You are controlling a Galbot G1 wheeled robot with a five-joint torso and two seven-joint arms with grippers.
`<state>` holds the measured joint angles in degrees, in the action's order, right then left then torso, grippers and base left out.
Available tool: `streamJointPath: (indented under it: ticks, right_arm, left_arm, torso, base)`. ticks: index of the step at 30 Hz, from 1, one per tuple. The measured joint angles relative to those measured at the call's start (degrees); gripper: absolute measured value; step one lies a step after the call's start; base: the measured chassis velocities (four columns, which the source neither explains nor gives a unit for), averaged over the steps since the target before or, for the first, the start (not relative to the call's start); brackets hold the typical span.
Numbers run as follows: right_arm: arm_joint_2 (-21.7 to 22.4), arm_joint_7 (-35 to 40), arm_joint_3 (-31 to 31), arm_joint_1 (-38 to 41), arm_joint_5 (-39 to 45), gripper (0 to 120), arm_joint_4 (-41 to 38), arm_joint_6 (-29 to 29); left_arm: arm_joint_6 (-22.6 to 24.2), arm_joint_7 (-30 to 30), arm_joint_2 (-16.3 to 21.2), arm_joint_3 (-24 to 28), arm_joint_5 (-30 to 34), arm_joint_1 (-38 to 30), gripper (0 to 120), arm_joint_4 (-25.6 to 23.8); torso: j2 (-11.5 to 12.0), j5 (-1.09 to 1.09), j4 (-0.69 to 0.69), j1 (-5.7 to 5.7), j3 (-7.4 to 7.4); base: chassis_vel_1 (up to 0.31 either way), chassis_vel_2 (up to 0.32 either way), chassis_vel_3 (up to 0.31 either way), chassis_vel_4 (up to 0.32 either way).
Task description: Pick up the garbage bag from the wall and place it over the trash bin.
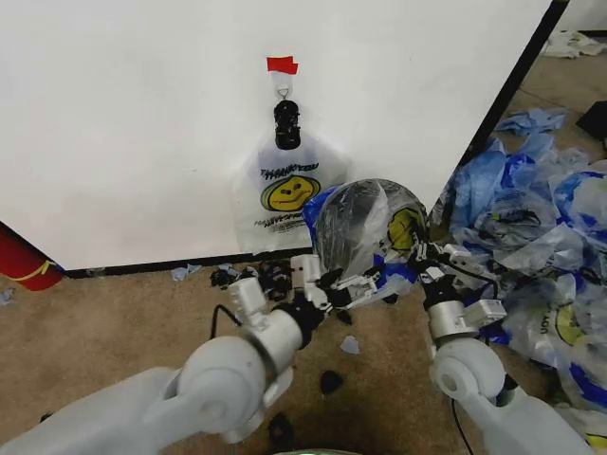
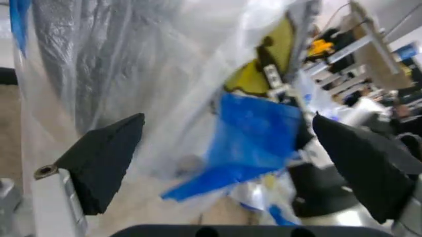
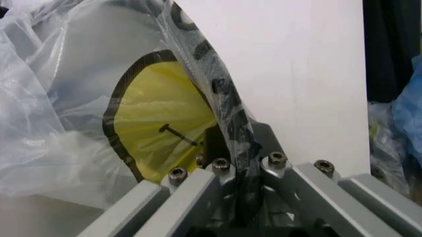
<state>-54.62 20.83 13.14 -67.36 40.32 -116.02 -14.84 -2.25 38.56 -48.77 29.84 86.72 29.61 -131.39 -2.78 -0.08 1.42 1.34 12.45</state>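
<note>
Over the trash bin, garbage bag; right fingers clamped on it, left fingers apart.

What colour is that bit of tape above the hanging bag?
Red: the tape sits on the white wall, clearest in the head view.

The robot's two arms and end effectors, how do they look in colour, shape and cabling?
Both arms are rounded, glossy white-grey shells with dark joint rings. The left end effector has black wedge-shaped fingertips on pale metal bases. The right end effector shows grey metal linkage bars fastened with hex bolts. A thin black cable loops beside the left forearm.
</note>
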Motion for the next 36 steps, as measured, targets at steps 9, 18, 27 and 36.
streamJointPath:
  ticks: [9,18,27,36]
  right_arm:
    - [-0.46,-0.67,0.1,-0.72,-0.99,0,0.13,-0.38]
    - [-0.23,-0.5,0.57,-0.74,-0.86,0,0.22,-0.41]
    - [0.34,-0.04,1.05,-1.03,-1.04,0,0.22,-0.48]
    - [1.58,1.08,1.04,-0.2,-2.59,0,0.67,-0.08]
  left_arm:
    - [-0.33,3.41,-2.38,3.99,-0.08,-5.41,100,3.39]
    - [-0.24,4.86,-3.44,7.21,-0.05,-8.75,100,5.29]
    - [1.75,7.56,0.11,6.28,-0.94,-8.82,100,3.58]
    - [4.65,12.36,0.56,7.88,0.78,-10.94,100,2.78]
  torso:
    - [0.0,0.02,-0.11,0.0,0.0]
    - [0.0,0.02,-0.07,0.0,0.0]
    - [0.0,0.01,-0.07,0.0,0.0]
    - [0.0,0.02,-0.04,0.0,0.0]
  base:
    - [0.0,0.0,0.0,0.0]
    - [0.0,0.0,0.0,0.0]
    - [0.0,0.0,0.0,0.0]
    - [0.0,0.0,0.0,0.0]
